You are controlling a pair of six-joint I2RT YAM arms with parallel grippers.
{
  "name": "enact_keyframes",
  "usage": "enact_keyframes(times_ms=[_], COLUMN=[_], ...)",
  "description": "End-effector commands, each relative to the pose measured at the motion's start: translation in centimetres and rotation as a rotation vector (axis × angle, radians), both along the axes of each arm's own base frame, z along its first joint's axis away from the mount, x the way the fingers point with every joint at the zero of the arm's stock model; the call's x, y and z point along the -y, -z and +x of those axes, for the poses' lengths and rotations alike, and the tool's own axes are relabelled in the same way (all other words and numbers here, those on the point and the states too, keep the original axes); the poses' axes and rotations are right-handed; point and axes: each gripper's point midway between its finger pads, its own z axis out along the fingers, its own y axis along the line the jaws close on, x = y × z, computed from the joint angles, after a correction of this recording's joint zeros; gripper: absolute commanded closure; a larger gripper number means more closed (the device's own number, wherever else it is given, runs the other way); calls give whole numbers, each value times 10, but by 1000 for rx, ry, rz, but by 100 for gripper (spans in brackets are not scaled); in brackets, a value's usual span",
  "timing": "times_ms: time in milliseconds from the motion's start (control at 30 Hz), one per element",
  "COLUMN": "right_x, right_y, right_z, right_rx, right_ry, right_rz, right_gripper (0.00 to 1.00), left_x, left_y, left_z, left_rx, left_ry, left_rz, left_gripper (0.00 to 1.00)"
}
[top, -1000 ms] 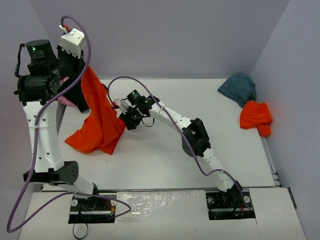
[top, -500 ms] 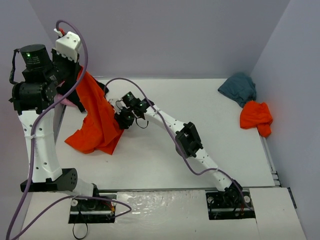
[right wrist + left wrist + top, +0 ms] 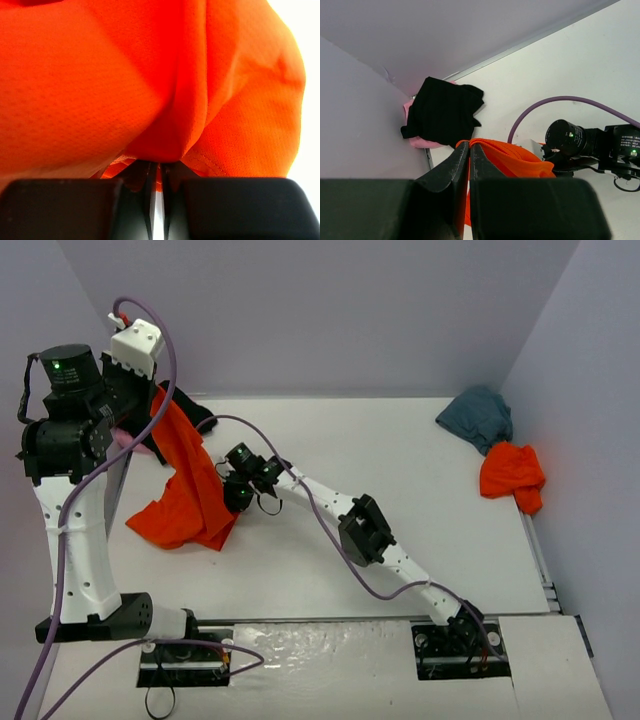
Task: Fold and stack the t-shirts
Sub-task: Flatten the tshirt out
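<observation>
My left gripper [image 3: 157,392] is raised at the far left and shut on an edge of a bright orange-red t-shirt [image 3: 190,475]; the wrist view shows the cloth [image 3: 512,157] pinched at the left gripper [image 3: 469,147]. The shirt hangs down to the table. My right gripper [image 3: 232,496] is shut on the shirt's right side; orange cloth [image 3: 150,75] fills its view above the right gripper [image 3: 159,172]. A black t-shirt [image 3: 442,110] lies on a pink one [image 3: 422,142] in the far left corner. A teal-grey t-shirt [image 3: 478,415] and a second orange-red one [image 3: 512,475] lie far right.
Purple walls close in the white table [image 3: 420,500] at back, left and right. A purple cable [image 3: 555,102] loops over the right arm.
My right gripper has moved left and slightly forward with the shirt's side. My left arm has shifted a little left, and the hanging shirt has bunched narrower.
</observation>
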Motion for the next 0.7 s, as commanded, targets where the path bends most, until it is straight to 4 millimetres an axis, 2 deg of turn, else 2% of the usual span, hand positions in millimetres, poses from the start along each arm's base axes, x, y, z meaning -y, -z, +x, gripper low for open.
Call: enact_keyframes(times_ms=[0, 67, 100, 167, 233, 367, 433, 500, 567, 600, 633, 667], right_x=[61, 84, 93, 124, 153, 241, 272, 303, 328, 339, 346, 351], right_y=[38, 42, 38, 45, 45, 53, 47, 34, 8, -6, -9, -25], right_z=[9, 9, 17, 29, 45, 72, 73, 78, 84, 88, 87, 90], right_rx=[6, 28, 60, 103, 116, 46, 44, 52, 84, 115, 127, 158], right_ry=[81, 83, 117, 169, 241, 398, 420, 452, 487, 514, 511, 529], right_rz=[-219, -286, -312, -402, -454, -552, -590, -610, -607, -613, -630, -625], right_gripper=[100, 100, 100, 100, 100, 100, 100, 100, 100, 100, 100, 100], left_x=[-3, -3, -3, -3, -4, -4, -3, -2, -2, -1, -1, 0], left_y=[-27, -28, -28, -27, -27, -27, -25, -23, -20, -20, -19, -18], left_z=[0, 1, 2, 1, 1, -1, 1, 3, 6, 7, 9, 9], left_rx=[97, 100, 98, 96, 94, 90, 87, 80, 74, 73, 72, 69], left_ry=[-8, -8, -9, -8, -10, -6, -2, 1, 2, 5, 7, 10], left_rz=[8, 5, 6, 12, 16, 22, 20, 17, 13, 12, 9, 4], left_gripper=[100, 100, 100, 100, 100, 100, 100, 100, 100, 100, 100, 100])
